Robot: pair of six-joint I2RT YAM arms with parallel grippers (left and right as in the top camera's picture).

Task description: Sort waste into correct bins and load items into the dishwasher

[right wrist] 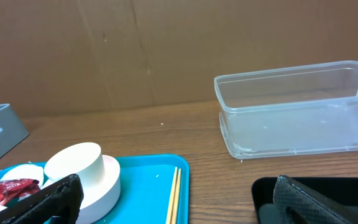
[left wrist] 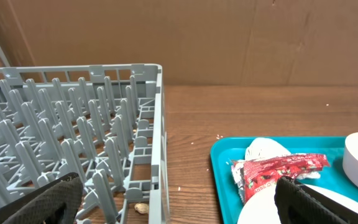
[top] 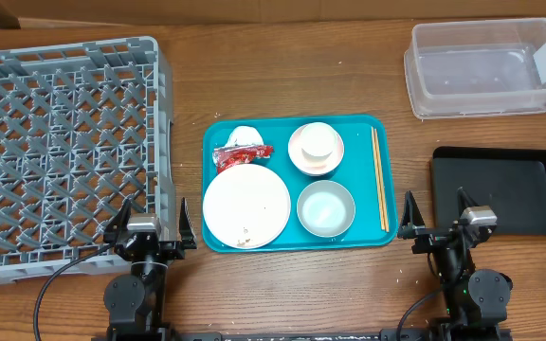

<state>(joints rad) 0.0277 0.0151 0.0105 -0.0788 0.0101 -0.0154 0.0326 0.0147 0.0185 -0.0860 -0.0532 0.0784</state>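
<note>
On the teal tray lie a white plate (top: 246, 206) with a few food grains (top: 246, 230), a red wrapper (top: 242, 155) (left wrist: 278, 171), a white tissue (top: 245, 136) (left wrist: 266, 148), a cup (right wrist: 73, 165) inside a pinkish bowl (top: 316, 149) (right wrist: 107, 180), a grey-blue bowl (top: 325, 208) and chopsticks (top: 379, 180) (right wrist: 174, 193). The grey dish rack (top: 64, 142) (left wrist: 73, 124) stands at the left. A clear tub (top: 486, 66) (right wrist: 297, 106) and a black tray (top: 500, 189) (right wrist: 353, 186) are at the right. My left gripper (top: 152, 225) (left wrist: 179, 205) and right gripper (top: 436, 216) (right wrist: 173, 208) stand open and hold nothing, near the front edge.
The teal tray (top: 368, 133) (left wrist: 225, 180) sits mid-table between the rack and the bins. A small tan nut-like scrap (left wrist: 141, 208) lies under the rack's right side. A cardboard wall closes off the back of the wooden table.
</note>
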